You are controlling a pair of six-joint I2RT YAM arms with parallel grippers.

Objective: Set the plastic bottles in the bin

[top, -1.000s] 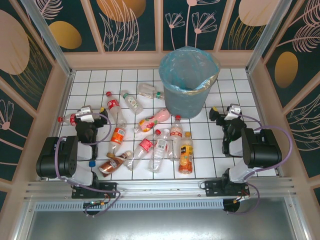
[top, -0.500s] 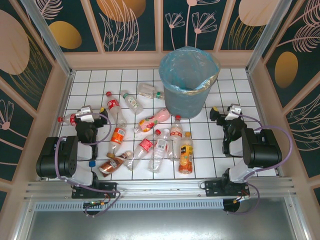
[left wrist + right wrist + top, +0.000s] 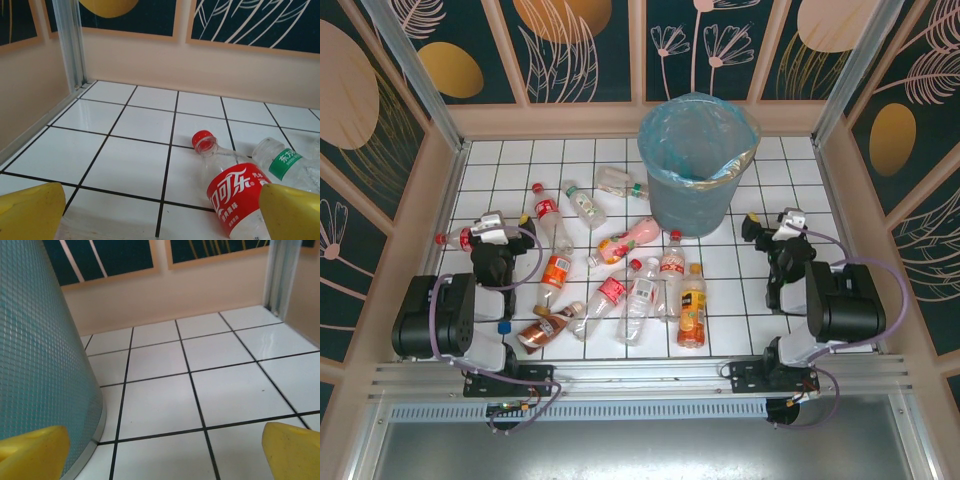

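Small clear plastic bottles (image 3: 692,305) lie scattered on the white tiled tabletop (image 3: 740,300) beside the round grey-blue bin (image 3: 690,200). The left claw (image 3: 488,232) and right claw (image 3: 776,228) stand spread, empty. They look light, slick, crushable; grip mid-label.

Bright, even overhead light leaves only soft, short shadows on the white tiled table (image 3: 740,300), a pale sheen lies on tiles near its far corners in the wrist views, and the close yellow fingertips (image 3: 30,450) look blurred.
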